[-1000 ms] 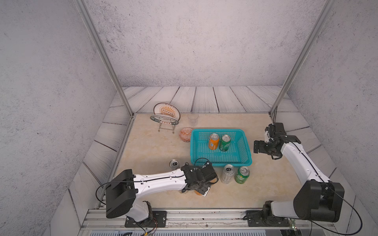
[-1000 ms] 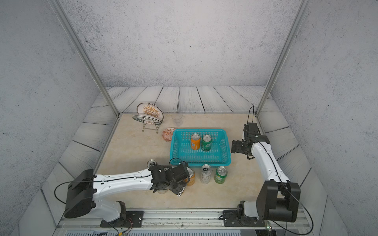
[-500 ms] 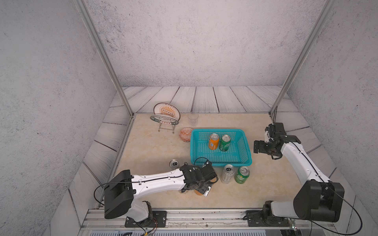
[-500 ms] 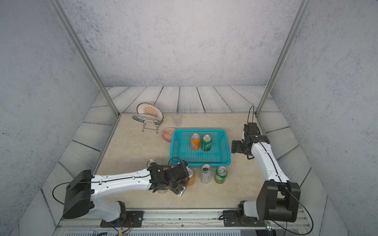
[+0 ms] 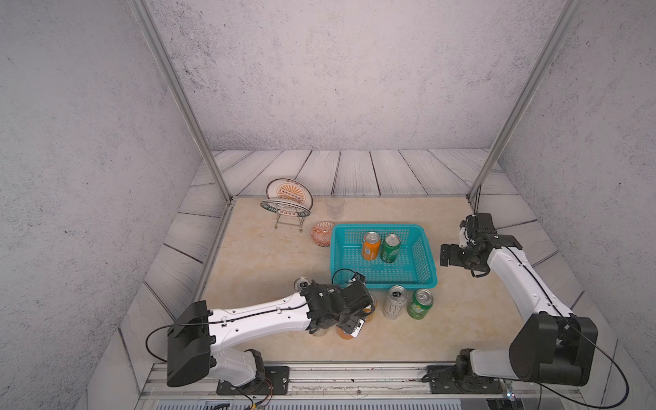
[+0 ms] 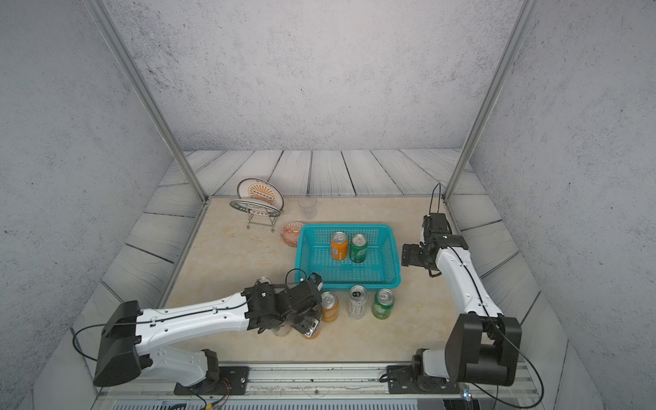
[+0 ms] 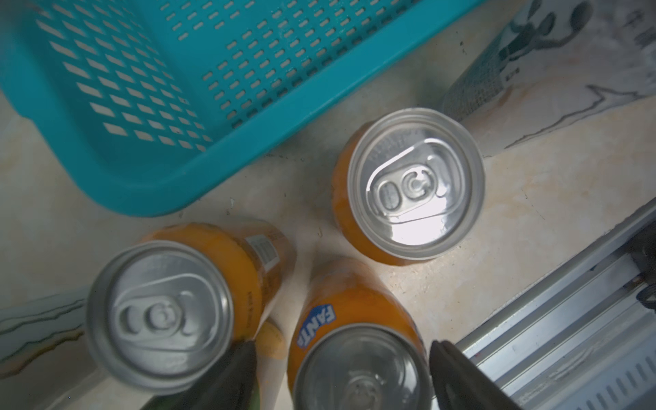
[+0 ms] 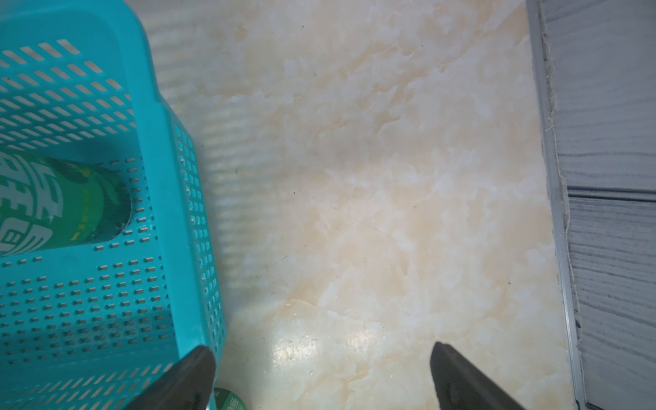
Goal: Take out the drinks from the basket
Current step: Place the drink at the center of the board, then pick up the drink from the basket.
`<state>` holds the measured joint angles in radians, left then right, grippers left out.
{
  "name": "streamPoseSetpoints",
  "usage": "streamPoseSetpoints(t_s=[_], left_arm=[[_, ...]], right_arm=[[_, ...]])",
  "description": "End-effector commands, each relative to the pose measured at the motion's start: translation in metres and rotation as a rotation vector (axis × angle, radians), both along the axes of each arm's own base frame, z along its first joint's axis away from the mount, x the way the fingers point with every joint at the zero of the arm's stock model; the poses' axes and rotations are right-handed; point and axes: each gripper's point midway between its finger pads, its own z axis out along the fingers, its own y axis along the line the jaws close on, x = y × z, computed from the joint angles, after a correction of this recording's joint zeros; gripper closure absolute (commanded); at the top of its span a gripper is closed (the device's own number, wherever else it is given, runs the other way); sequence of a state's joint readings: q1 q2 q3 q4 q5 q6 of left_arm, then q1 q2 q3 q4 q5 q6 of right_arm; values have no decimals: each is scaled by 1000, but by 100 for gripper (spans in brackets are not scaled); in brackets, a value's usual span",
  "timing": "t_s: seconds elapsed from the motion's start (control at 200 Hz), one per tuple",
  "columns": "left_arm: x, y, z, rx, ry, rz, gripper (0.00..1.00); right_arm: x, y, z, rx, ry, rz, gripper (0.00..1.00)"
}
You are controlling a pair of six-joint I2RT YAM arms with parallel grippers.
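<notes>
The turquoise basket (image 5: pixel 383 284) (image 6: pixel 348 284) holds an orange can (image 5: pixel 370 245) and a green can (image 5: pixel 390 247), both upright. In front of it on the table stand a silver-white can (image 6: pixel 357 302), a green can (image 6: pixel 383 304) and an orange can (image 6: pixel 329 306). My left gripper (image 7: pixel 340 346) (image 6: pixel 309 323) hangs open over another upright orange can (image 7: pixel 358 355), with a gap showing beside one finger. A third orange can (image 7: pixel 159 316) stands just beside it. My right gripper (image 8: pixel 321 349) (image 5: pixel 448 255) is open and empty over bare table right of the basket.
A silver can top (image 5: pixel 302 283) shows behind my left wrist. A plate rack (image 5: pixel 289 198), a clear cup (image 5: pixel 335 207) and an orange-patterned bowl (image 5: pixel 322 233) stand at the back left. The metal rail (image 5: pixel 319 376) runs along the front edge.
My left gripper's jaws have spread apart around the orange can near the front edge. The right arm has not moved.
</notes>
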<state>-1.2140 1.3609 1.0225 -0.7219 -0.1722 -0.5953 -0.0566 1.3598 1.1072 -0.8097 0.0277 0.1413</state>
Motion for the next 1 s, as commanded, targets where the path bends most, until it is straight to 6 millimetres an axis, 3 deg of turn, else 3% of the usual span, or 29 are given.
streamPoseSetpoints(t_s=[0.0, 0.616, 0.996], left_arm=[[7, 6, 21, 3, -65, -4, 15], [32, 34, 96, -66, -338, -2, 1], [68, 59, 129, -35, -411, 41, 1]], right_arm=[[-2, 0, 0, 5, 2, 5, 1], [-2, 0, 1, 5, 1, 4, 1], [-2, 1, 1, 6, -2, 6, 1]])
